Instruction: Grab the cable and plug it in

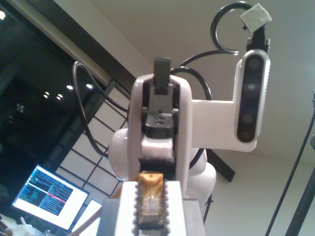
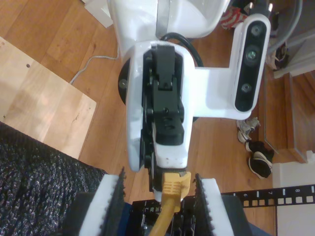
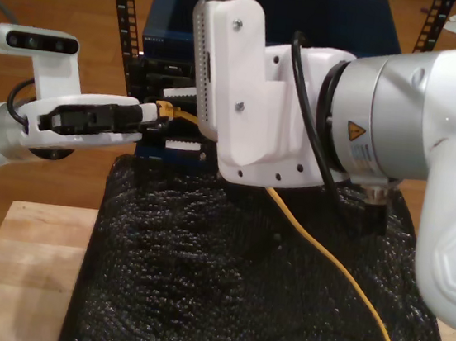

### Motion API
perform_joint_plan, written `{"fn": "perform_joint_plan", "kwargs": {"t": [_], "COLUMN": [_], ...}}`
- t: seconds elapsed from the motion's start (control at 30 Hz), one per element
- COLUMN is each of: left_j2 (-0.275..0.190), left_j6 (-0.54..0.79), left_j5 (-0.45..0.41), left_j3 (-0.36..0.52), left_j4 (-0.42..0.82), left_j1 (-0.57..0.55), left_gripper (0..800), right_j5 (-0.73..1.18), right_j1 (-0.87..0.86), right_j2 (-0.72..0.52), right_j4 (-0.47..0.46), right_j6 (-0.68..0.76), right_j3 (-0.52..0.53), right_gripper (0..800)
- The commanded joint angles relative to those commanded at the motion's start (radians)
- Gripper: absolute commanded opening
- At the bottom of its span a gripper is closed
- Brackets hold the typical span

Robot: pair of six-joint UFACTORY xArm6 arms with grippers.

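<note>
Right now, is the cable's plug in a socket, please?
Out: my first gripper holds the plug in mid-air, not in any socket.

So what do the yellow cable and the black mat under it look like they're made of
The cable looks like a smooth, slightly glossy plastic jacket: even yellow-orange colour, bending in a soft curve. The mat looks like black bubble wrap or a similar dimpled plastic sheet: rows of small shiny bumps catch the light, though foam cannot be ruled out.
</note>
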Motion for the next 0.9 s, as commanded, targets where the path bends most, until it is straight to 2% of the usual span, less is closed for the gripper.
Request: {"fn": "perform_joint_plan", "kwargs": {"t": [0.47,0.77,0.9], "left_j2": [-0.002,-0.002,-0.002], "left_j6": [-0.002,0.0,-0.002], "left_j5": [0.0,0.002,0.002], "left_j3": [0.0,0.0,0.0], "left_j4": [0.003,0.003,0.003], "left_j1": [-0.002,-0.002,-0.003], "left_gripper": [30,30,31], "right_j5": [-0.005,-0.038,-0.04], "right_j1": [0.002,0.002,0.002], "right_j2": [0.0,0.0,0.0], "right_j4": [0.002,0.002,0.002], "right_j6": [0.0,0.002,0.0], "right_j3": [0.0,0.003,0.003], "right_gripper": [247,151,151]}}
